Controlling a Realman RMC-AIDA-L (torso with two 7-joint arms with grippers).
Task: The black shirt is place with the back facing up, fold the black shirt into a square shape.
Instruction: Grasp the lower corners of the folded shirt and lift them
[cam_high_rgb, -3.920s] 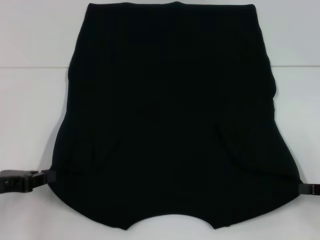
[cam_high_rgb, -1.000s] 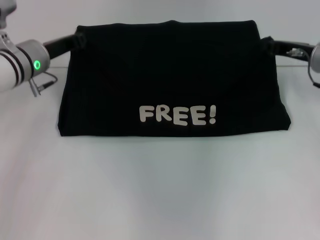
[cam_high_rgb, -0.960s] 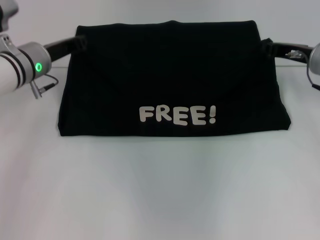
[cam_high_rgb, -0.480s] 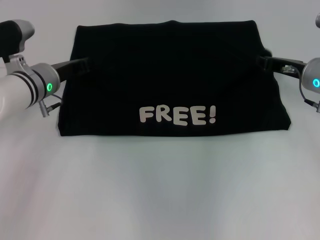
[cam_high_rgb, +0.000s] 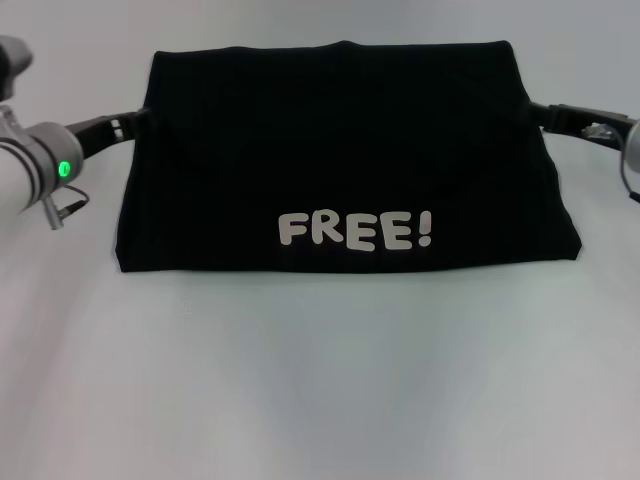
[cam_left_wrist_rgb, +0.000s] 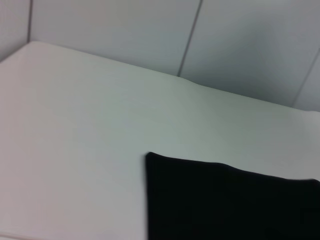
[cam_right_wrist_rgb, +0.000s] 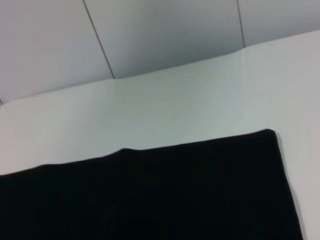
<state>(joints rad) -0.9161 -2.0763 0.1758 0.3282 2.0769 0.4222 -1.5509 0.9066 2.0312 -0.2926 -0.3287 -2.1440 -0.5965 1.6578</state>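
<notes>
White counter (cam_high_rgb: 320, 380) fills the head view, pale wall panels behind it in both wrist views. Black shirt (cam_high_rgb: 340, 150) lies flat on the far half of the counter, folded into a wide rectangle w/ the fold edge nearest the robot; pale "FREE!" print (cam_high_rgb: 355, 230) faces up near that edge. Left arm w/ green light comes in at the shirt's left side, left gripper (cam_high_rgb: 128, 124) right at the edge near the far corner — jaws: can't tell. Right gripper (cam_high_rgb: 550, 115) sits at the shirt's right edge, same height — jaws also can't tell.
</notes>
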